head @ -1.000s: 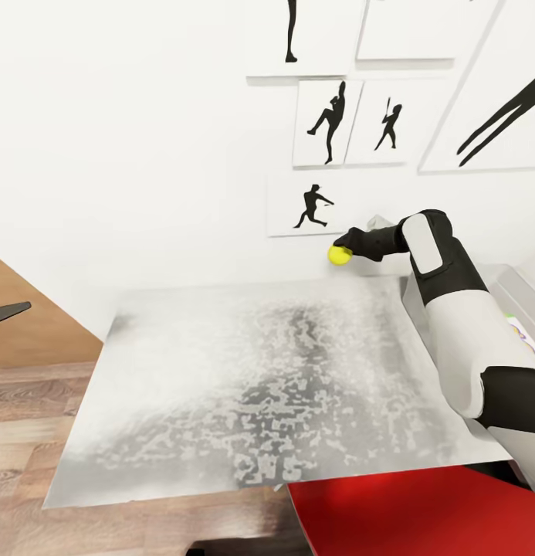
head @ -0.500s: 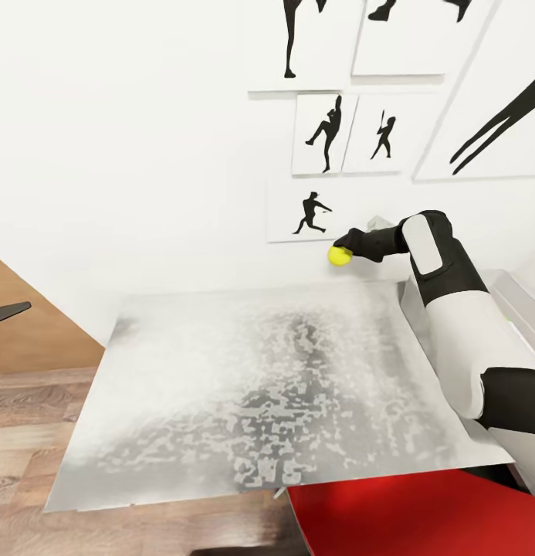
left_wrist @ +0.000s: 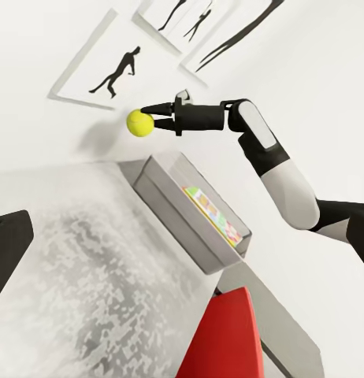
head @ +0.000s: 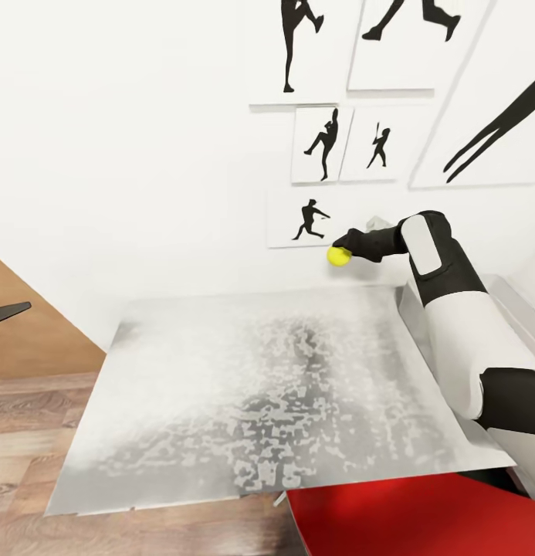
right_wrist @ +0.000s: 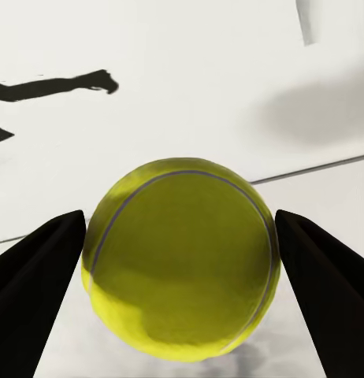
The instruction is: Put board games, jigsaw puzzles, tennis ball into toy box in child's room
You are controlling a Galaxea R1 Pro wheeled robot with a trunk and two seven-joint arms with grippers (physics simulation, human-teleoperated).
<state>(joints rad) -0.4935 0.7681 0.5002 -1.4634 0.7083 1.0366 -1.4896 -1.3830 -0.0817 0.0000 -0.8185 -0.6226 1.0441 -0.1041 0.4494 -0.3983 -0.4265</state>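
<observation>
The right claw point(head: 338, 252) pinches the tennis ball point(head: 339, 255) between its two dark fingers point(right_wrist: 40, 283), one pressed against each side of the ball, and holds it in the air in front of the white wall, above the far edge of the mottled grey table point(head: 267, 394). In the head view the ball sits just below a small framed silhouette picture point(head: 308, 219) of a batter, with further silhouette pictures hung higher on the wall. The right arm point(head: 452, 309), white with black joints, reaches from the lower right up and across to the ball. In the left wrist view the same claw point(left_wrist: 154, 122) and ball point(left_wrist: 139, 122) hang apart from the long grey toy box point(left_wrist: 190, 209), which lies on the table near the wall; something colourful lies inside it, too small to name. A red surface point(head: 406, 517) shows just beside the near right corner of the table. Of the left claw, two dark fingers appear, one at each side edge of its own wrist view, so it is spread wide open. Wood-grain floor point(head: 28, 432) lies left of the table.
</observation>
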